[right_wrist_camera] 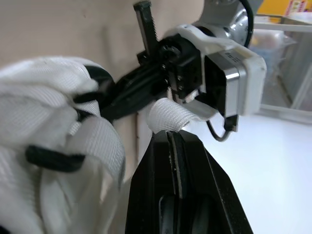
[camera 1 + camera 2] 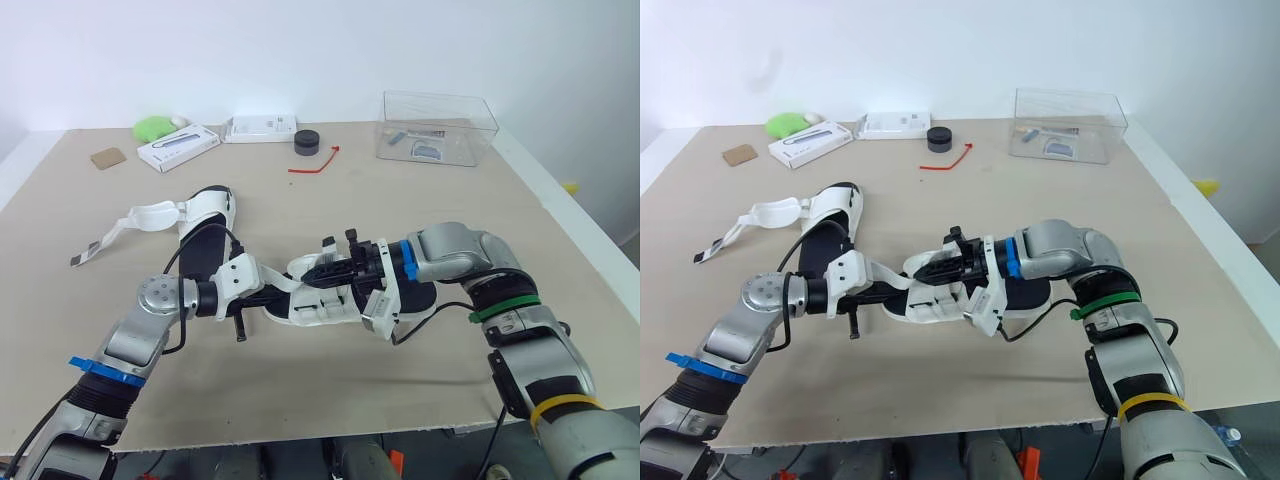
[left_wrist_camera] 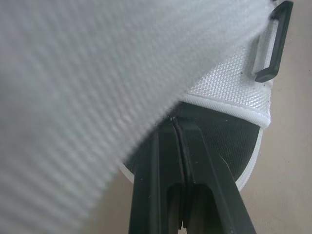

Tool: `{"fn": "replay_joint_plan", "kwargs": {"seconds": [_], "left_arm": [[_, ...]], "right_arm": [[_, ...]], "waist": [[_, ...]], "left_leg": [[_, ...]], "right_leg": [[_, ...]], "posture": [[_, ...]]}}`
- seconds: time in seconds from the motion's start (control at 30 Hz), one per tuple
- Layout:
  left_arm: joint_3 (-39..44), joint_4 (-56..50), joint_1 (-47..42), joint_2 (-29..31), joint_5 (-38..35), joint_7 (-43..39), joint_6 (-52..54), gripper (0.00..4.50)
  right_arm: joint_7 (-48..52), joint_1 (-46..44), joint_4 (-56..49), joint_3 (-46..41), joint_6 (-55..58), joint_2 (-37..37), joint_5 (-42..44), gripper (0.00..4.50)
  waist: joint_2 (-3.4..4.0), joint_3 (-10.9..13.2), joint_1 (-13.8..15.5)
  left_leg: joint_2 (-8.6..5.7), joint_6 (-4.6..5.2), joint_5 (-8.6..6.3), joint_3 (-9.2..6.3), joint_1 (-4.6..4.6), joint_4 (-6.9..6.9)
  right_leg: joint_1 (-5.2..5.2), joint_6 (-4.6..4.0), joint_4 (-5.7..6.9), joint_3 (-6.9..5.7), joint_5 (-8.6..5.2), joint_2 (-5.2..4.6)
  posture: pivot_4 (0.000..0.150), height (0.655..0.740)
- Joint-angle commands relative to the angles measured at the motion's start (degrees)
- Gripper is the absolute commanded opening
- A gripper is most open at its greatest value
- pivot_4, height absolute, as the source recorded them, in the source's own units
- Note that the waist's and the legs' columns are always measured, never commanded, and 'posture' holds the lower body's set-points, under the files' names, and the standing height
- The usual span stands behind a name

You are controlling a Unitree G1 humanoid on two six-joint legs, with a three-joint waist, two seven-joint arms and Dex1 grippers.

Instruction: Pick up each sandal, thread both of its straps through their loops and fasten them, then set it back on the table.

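A white sandal with a black sole (image 2: 318,303) lies mid-table between my two grippers. My left gripper (image 2: 277,293) reaches in from the left and is shut on the edge of the sandal's white mesh upper (image 3: 229,95), near a black loop (image 3: 273,44). Coming from the right, my right gripper (image 2: 316,273) is shut on a white strap (image 1: 168,116) above the sandal. A second sandal (image 2: 207,232) lies behind and to the left, flat on the table, with its strap (image 2: 135,222) unfastened and trailing leftward.
At the back right stands a clear plastic box (image 2: 437,125). Along the back edge are a black round object (image 2: 306,142), a red cord (image 2: 315,162), two white boxes (image 2: 178,146), a green item (image 2: 153,127) and a brown card (image 2: 108,157).
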Motion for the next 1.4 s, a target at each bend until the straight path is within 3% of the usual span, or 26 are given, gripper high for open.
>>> {"fn": "replay_joint_plan", "kwargs": {"seconds": [0.03,0.3,0.5,0.97,1.1,1.4], "left_arm": [[-0.9,0.8,1.0,0.3,1.4,0.5,1.0,0.00],[-1.0,0.7,1.0,0.3,1.5,0.3,1.0,0.00],[-1.0,0.5,1.0,0.5,1.4,0.1,1.2,0.00],[-1.2,0.1,1.3,0.6,1.4,-0.1,1.4,0.00],[-1.1,0.6,0.9,0.5,1.6,-0.2,1.3,0.00],[-1.2,1.1,0.7,0.3,1.7,-0.1,1.0,0.00]], "right_arm": [[-15.5,-2.5,-3.6,-3.9,0.4,-0.7,-8.9,0.11],[-49.0,-4.8,-5.7,6.3,11.0,-7.8,-28.7,0.11],[-64.0,-7.8,-1.8,15.7,18.6,-11.6,-33.3,0.11],[-77.1,-8.8,-3.3,22.9,13.9,-16.4,-28.7,0.11],[-80.7,-8.9,-5.8,24.9,19.0,-17.4,-32.8,0.11],[-81.2,-11.3,1.2,27.3,27.0,-15.4,-32.7,0.11]], "waist": [[0.00,0.0,0.0],[0.00,0.0,0.0],[-0.01,0.0,-0.1],[-0.02,0.0,-0.1],[-0.02,0.0,-0.1],[-0.02,0.0,-0.1]], "left_leg": [[0.00,-0.02,0.01,0.00,0.00,0.00],[-0.12,-0.11,0.06,-0.02,-0.04,-0.07],[-0.15,-0.16,0.09,-0.04,-0.04,-0.07],[-0.19,-0.09,0.05,-0.05,-0.08,-0.11],[-0.20,-0.08,0.04,-0.06,-0.10,-0.11],[-0.22,-0.08,0.05,-0.04,-0.09,-0.09]], "right_leg": [[-0.01,-0.01,0.01,0.02,0.00,0.01],[-0.09,-0.32,0.07,0.08,-0.24,-0.03],[-0.08,-0.30,0.06,0.09,-0.25,-0.01],[-0.10,-0.04,0.05,0.11,-0.23,-0.01],[-0.11,0.04,0.04,0.11,-0.18,-0.02],[-0.11,-0.02,0.03,0.13,-0.21,-0.04]], "posture": [[0.150,0.7261],[0.150,0.7261],[0.150,0.7261],[0.150,0.7261],[0.150,0.7261],[0.150,0.7261]]}}
